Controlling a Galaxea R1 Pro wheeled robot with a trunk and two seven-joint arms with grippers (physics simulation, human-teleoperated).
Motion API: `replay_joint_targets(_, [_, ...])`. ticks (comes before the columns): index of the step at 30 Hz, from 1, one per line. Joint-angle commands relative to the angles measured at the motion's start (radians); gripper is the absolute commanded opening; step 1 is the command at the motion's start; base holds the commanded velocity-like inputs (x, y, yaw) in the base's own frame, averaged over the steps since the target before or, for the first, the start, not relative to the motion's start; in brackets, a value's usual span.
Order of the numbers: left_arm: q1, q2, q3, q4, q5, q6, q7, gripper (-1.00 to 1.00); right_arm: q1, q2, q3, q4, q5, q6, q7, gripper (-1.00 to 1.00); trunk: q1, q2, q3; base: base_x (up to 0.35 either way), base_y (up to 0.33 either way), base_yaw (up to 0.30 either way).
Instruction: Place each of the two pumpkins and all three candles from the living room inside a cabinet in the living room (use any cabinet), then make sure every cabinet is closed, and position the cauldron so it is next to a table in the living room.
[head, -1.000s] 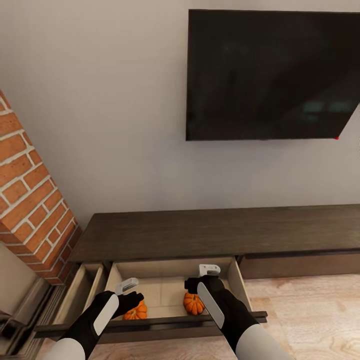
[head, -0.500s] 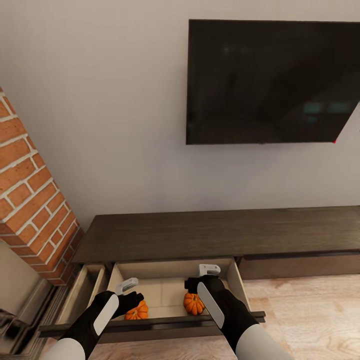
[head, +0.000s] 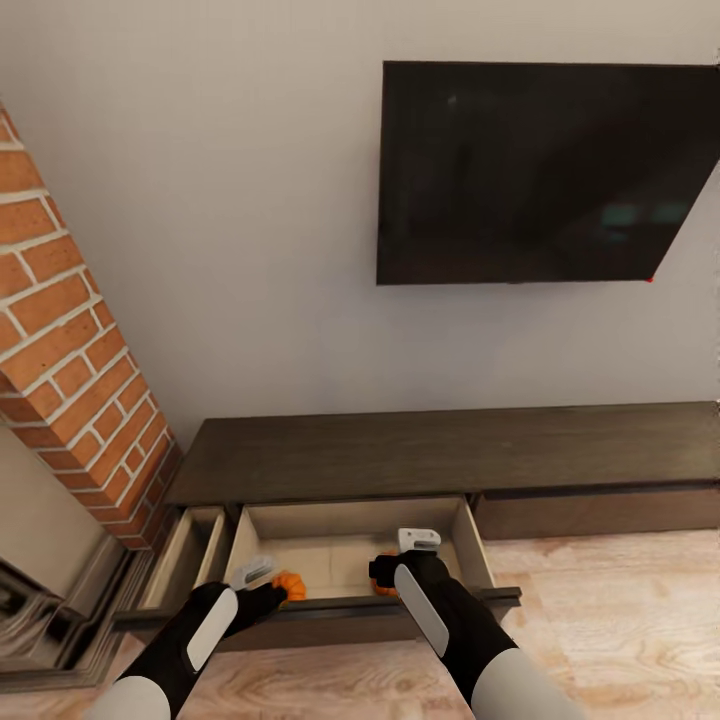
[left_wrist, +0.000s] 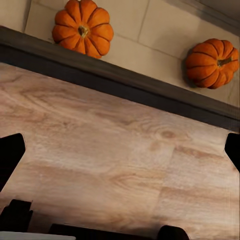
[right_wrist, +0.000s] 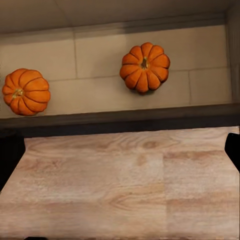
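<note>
Both pincers hang over the front edge of an open drawer: the left gripper and the right gripper each stand with fingers spread wide and nothing between them, the dark fingertips of the left one showing far apart at the edges of its wrist view over pale wood-plank floor. Just beyond the left gripper, inside the pale-wood drawer of the long, low, dark brown wooden cabinet, sits one small ribbed orange pumpkin; the second ribbed orange pumpkin lies just beyond the right gripper, mostly hidden behind it in the head view. The right wrist view shows both pumpkins upright on the drawer bottom, well apart from each other, past the drawer's dark front rail. Neither pumpkin touches a finger. Beside the left gripper, further out to its side, a narrower pale-lined drawer also stands pulled out. Past that rises an angled red brick column. Above the cabinet, on the light grey wall, hangs a flat black television screen.
</note>
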Motion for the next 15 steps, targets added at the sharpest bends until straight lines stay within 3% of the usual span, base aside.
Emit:
replay_joint_targets(1, [0.000,0.000,0.000,0.000,0.000,0.000,0.000,1.00,0.000,0.000,0.000,0.000,0.000,0.000,0.000,1.00,0.000,0.000,0.000,-0.312,0.026,0.000])
replay_joint_targets(15, [0.000,0.000,0.000,0.000,0.000,0.000,0.000,1.00,0.000,0.000,0.000,0.000,0.000,0.000,0.000,1.00,0.000,0.000,0.000,-0.284,0.003,0.000])
